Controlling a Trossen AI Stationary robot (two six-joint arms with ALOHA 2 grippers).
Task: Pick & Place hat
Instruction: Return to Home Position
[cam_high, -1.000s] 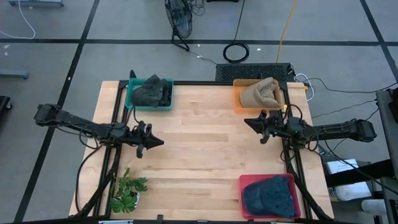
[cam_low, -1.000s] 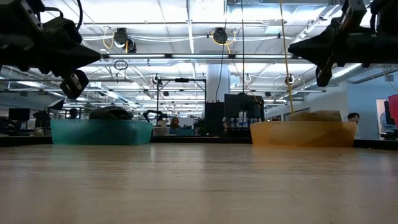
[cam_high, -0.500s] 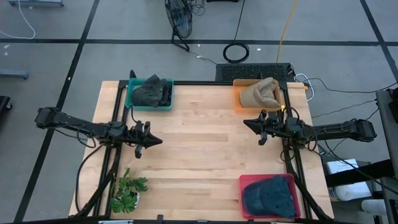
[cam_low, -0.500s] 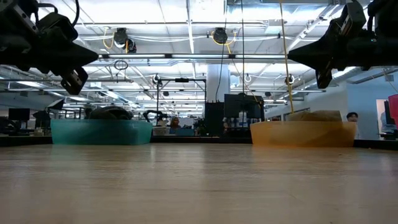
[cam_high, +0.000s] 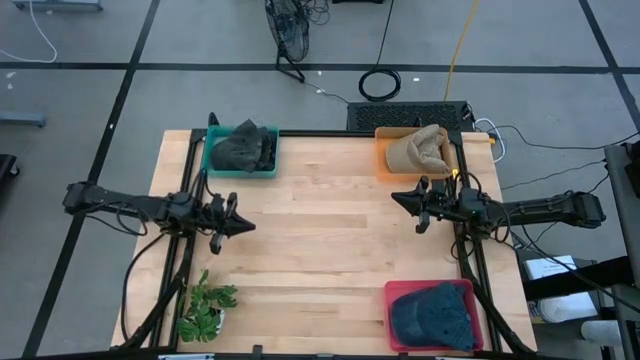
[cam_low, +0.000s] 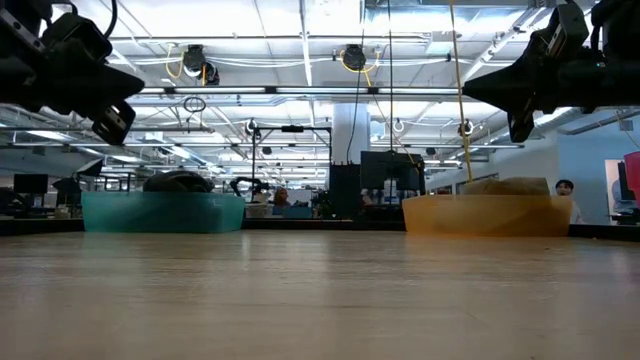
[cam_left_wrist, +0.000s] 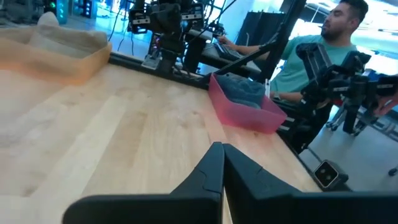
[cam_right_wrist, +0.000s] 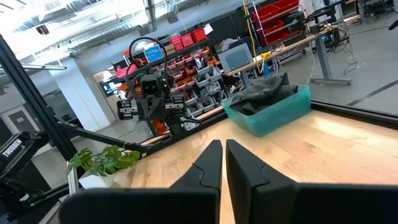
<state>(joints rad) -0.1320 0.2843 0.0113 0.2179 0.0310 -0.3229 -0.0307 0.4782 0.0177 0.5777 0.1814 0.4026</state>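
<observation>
My left tool (cam_high: 241, 225) is pinched shut on nothing. In my left wrist view its two fingers (cam_left_wrist: 208, 171) lie flat against each other with only a hairline seam between them. It hangs above the left part of the surface (cam_high: 330, 250), touching nothing, with its tip aimed across toward my other arm.

My right tool (cam_high: 397, 198) is just as narrow. Its fingers (cam_right_wrist: 210, 162) are closed together and empty, and it hovers clear of the wood just in front of the orange bin (cam_high: 381, 140). Its tip is aimed back at my left side, so the two tools face each other, well apart.

The black cap (cam_high: 238, 148) lies inside the green bin (cam_high: 242, 174) at the far left corner of the surface. It is crumpled into a heap and rises a little above the rim. It is too folded for me to tell its long axis or which way its brim points.

A tan hat (cam_high: 420, 148) fills the orange bin. A dark blue cap (cam_high: 432, 315) sits in the red bin (cam_high: 395, 292) at the near right corner. A small plant (cam_high: 205, 305) stands at the near left edge.
</observation>
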